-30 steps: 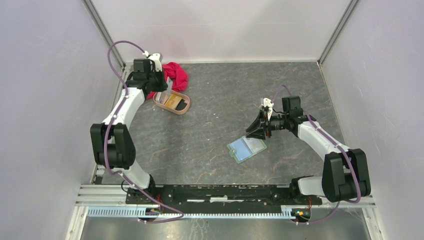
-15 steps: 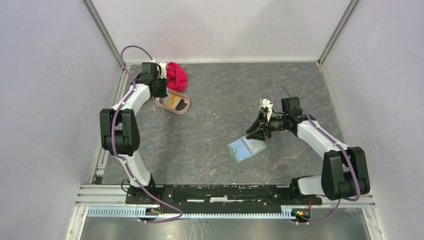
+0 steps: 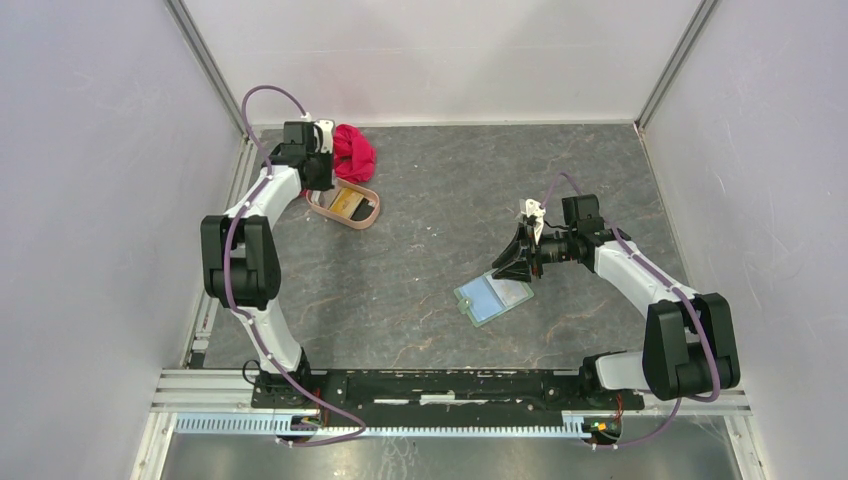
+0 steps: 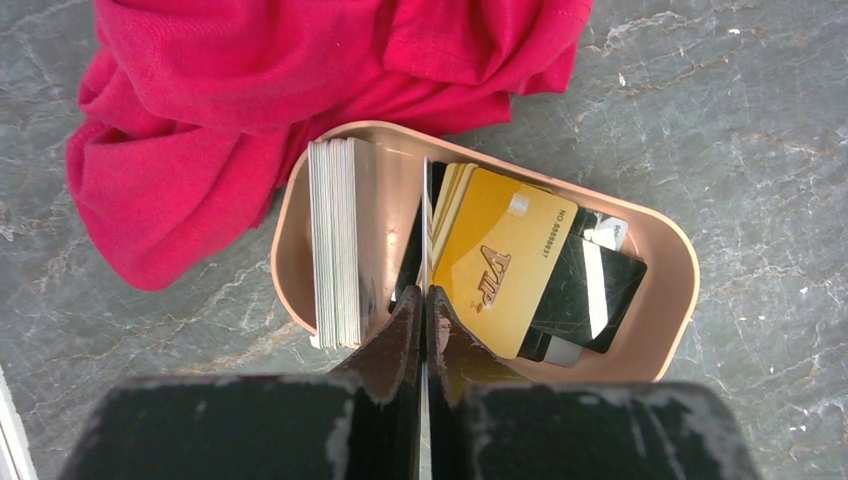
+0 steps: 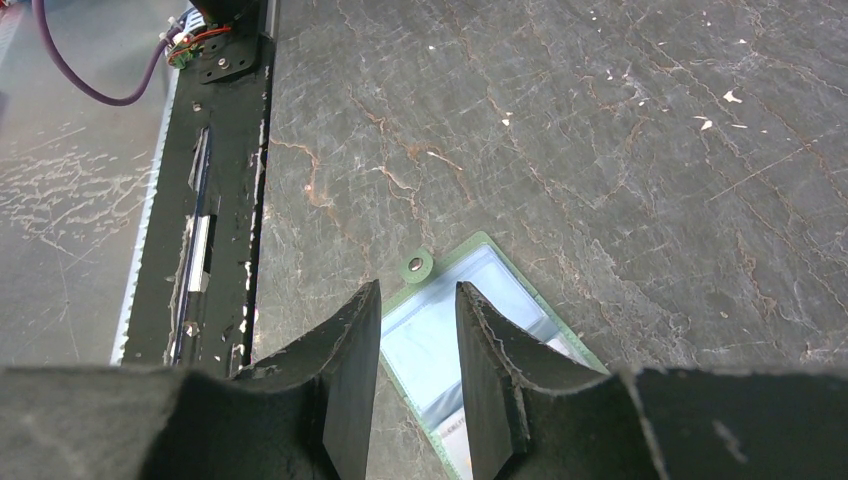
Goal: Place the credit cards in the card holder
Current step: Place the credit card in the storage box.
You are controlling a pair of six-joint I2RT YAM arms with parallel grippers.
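Credit cards [image 4: 495, 265] in the pinkish tray [image 4: 670, 290], one pinched.
With the left arm's elbow now drawn in, the left gripper [image 4: 427, 300] is pressed together on a single card [image 4: 427, 220] standing edge-on, ready to let go. The right gripper [image 5: 418, 290] hangs spread and empty over the opened card holder [image 5: 510, 310], mid-table.

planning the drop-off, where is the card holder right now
The card holder lies open on the table, right of centre in the top view, close by the right gripper on its near side.
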